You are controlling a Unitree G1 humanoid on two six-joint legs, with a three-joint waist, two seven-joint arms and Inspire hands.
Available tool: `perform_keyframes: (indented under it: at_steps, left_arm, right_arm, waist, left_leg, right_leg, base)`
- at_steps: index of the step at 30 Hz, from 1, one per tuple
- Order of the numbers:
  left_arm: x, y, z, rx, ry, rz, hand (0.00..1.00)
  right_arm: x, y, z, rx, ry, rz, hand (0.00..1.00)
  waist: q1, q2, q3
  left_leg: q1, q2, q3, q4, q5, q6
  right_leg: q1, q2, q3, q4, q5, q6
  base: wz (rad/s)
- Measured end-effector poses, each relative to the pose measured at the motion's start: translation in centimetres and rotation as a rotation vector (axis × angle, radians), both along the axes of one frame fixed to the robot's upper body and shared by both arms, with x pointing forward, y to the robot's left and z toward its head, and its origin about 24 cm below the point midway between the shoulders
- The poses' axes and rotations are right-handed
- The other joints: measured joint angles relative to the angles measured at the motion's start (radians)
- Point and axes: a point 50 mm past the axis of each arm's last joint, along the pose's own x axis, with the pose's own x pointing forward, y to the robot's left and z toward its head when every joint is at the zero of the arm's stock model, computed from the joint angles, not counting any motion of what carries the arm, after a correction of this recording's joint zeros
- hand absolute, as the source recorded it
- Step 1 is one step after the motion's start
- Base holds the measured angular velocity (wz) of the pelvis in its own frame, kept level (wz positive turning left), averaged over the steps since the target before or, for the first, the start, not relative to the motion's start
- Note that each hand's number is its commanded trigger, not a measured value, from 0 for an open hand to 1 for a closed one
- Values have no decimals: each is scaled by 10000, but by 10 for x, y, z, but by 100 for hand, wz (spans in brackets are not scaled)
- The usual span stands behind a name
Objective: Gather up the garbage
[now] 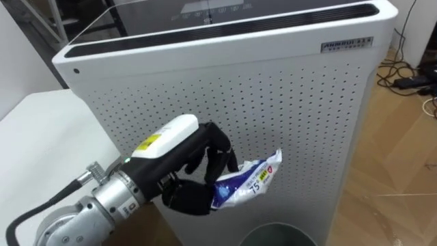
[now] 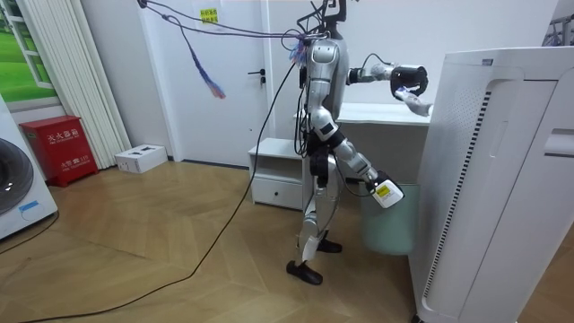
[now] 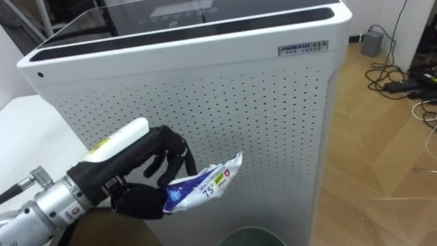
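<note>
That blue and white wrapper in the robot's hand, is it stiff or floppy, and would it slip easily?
Probably floppy: the wrapper is crumpled and creased where it sticks out of the left hand. Likely light: curled fingers alone hold it up. Its film looks glossy, so it may slip.

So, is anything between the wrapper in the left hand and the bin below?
Nothing visible does. The left hand is curled round the wrapper, held in the air before the white perforated appliance. The bin shows its rim just below and slightly to the right, with only open air between them.
</note>
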Motion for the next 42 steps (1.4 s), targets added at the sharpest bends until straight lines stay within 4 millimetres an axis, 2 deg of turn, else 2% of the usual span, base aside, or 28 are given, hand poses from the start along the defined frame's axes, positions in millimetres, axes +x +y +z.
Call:
perform_keyframes:
  at_steps: [7,12,14,18,22,25,28,30,34,37,38,39,40,41,42]
  left_arm:
    - [-1,-1,0,33,-30,-181,100]
    - [-5,1,-9,15,316,-99,100]
    - [-4,3,-16,-41,590,36,100]
    - [0,6,-45,-319,1790,536,100]
    - [-2,1,-60,-65,2364,478,100]
    - [-4,-3,-69,24,2767,334,100]
    - [-4,-4,-78,203,3057,415,100]
    - [-6,-3,-90,346,3469,609,100]
    - [-7,-3,-101,713,3879,711,100]
    - [-8,-3,-106,851,4045,733,100]
    - [-8,-3,-107,848,4083,736,69]
    - [-8,-3,-109,807,4171,763,50]
    - [-8,-3,-110,780,4216,776,17]
    - [-8,-4,-112,721,4319,805,6]
    - [-9,-5,-115,662,4434,836,0]
  right_arm:
    - [2,0,2,-80,-233,-45,100]
    - [4,1,3,-113,-373,-125,100]
    - [6,2,4,-114,-443,-130,100]
    - [15,9,7,71,-636,-25,100]
    - [22,15,14,275,-1116,93,100]
    - [25,21,17,376,-1266,404,100]
    - [26,28,19,585,-1280,871,100]
    - [29,31,22,738,-1426,1088,100]
    - [32,34,25,832,-1566,1211,100]
    - [35,34,26,825,-1629,1237,100]
    - [35,34,26,830,-1633,1241,100]
    - [35,35,26,843,-1638,1256,100]
    - [35,35,26,855,-1634,1270,100]
    - [35,35,26,876,-1629,1288,100]
    - [35,35,26,896,-1623,1307,100]
  waist:
    - [15,31,-20]
    - [24,18,-11]
    - [30,20,-10]
    - [7,-15,14]
    - [7,-21,16]
    - [-9,-81,56]
    - [-6,-204,134]
    - [10,-274,165]
    - [-28,-429,134]
    - [-47,-575,54]
    - [-61,-588,46]
    - [-73,-595,42]
    - [-76,-595,43]
    - [-76,-593,42]
    - [-77,-593,42]
  left_leg:
    - [8,11,13,13,2,1]
    - [11,11,39,-3,3,1]
    - [13,10,40,-3,3,1]
    - [44,21,90,-15,3,1]
    - [-204,28,55,33,9,8]
    - [-253,17,50,13,12,15]
    - [-256,27,79,-24,13,14]
    - [-261,40,181,-49,13,15]
    - [-427,52,208,-44,17,20]
    - [-464,43,217,-43,20,26]
    - [-464,43,220,-43,20,26]
    - [-461,43,223,-43,20,26]
    - [-459,43,225,-43,20,26]
    - [-454,46,229,-42,20,26]
    - [-446,52,240,-39,20,26]
  right_leg:
    - [1,9,25,4,2,-3]
    - [-14,14,29,7,2,-3]
    - [-14,20,29,7,2,-3]
    - [-49,23,57,5,2,-3]
    - [-306,20,53,54,2,-3]
    - [-335,0,77,101,2,-3]
    - [-454,3,161,97,1,-3]
    - [-490,6,272,108,2,-3]
    - [-696,5,319,196,1,-3]
    - [-767,2,316,200,2,-3]
    - [-758,2,318,200,2,-3]
    - [-731,3,318,200,2,-3]
    - [-729,3,318,200,2,-3]
    - [-726,5,322,200,2,-3]
    - [-716,10,322,200,2,-3]
  base:
    - [0]
    - [0]
    - [0]
    - [-4]
    - [0]
    - [0]
    - [-6]
    - [-13]
    - [-5]
    - [0]
    - [0]
    - [0]
    - [0]
    - [0]
    - [0]
